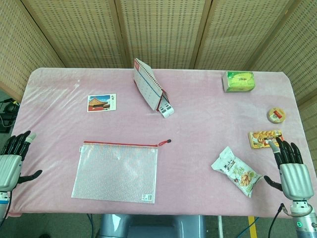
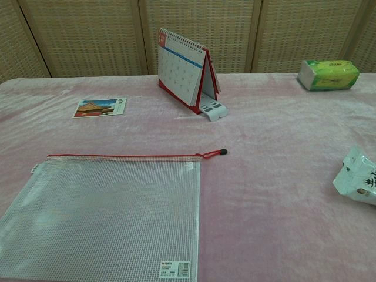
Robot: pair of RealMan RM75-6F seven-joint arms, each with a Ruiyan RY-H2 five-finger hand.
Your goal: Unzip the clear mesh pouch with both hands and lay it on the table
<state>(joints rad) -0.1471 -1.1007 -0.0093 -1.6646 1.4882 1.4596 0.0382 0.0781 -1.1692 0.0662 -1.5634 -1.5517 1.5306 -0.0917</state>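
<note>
The clear mesh pouch (image 1: 116, 171) (image 2: 106, 214) lies flat on the pink table near the front edge. Its red zipper runs along the far side and looks zipped, with the pull tab (image 1: 165, 143) (image 2: 215, 153) at the right end. My left hand (image 1: 12, 161) hovers at the table's left front edge, fingers spread, holding nothing, well left of the pouch. At the right front edge, my right hand (image 1: 292, 168) is also spread and empty, far from the pouch. The chest view shows neither hand.
A desk calendar (image 1: 150, 91) (image 2: 187, 73) stands behind the pouch. A postcard (image 1: 101, 103) (image 2: 100, 107) lies at left. A snack bag (image 1: 236, 171) (image 2: 357, 176), orange packet (image 1: 263, 137), small round tin (image 1: 276, 115) and green tissue pack (image 1: 239, 81) (image 2: 328, 74) occupy the right side.
</note>
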